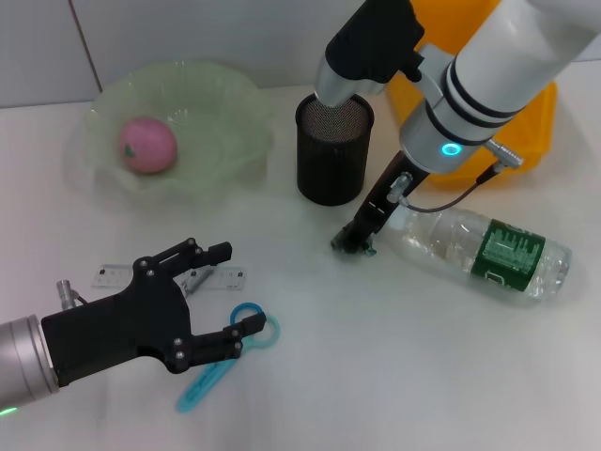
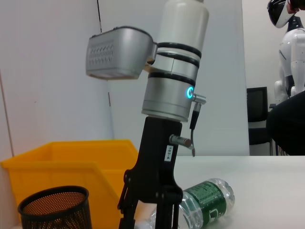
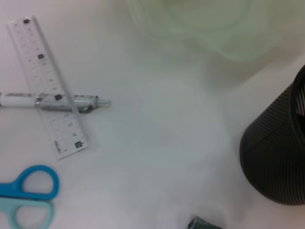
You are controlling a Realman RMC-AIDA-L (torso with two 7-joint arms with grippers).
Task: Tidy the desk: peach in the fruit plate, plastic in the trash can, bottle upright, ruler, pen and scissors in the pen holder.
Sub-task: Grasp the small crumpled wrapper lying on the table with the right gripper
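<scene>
Bottle (image 1: 484, 249) lies flat on the bench (image 1: 376, 357), its long axis running from the cap end near the middle out toward the robot's right and slightly toward the robot. The right claw (image 1: 355, 242) is down at that cap end, tips at the bench surface, just beside or touching the neck; it does not pinch the neck, though the fingertips overlap it in the head view and are cut off at the edge of the left wrist view. The body of the bottle extends away from the claw to the right, so standing it up would likely mean levering the neck upward while the base stays put.

The right arm is clearly the nearer one for this job. The left claw (image 1: 221, 301) hovers spread wide on the other side of the bench, above the ruler (image 1: 115, 274) and pen (image 1: 66, 291), with the scissors (image 1: 225, 362) just below its lower finger. Ruler crosses over pen, as the right wrist view shows.

The pen holder (image 1: 334, 150) stands upright behind the right claw, near the bottle's neck, so a rising bottle could brush it. The peach (image 1: 147, 146) already sits in the fruit plate (image 1: 225, 103). A yellow bin (image 1: 535, 132) stands behind the right arm.
</scene>
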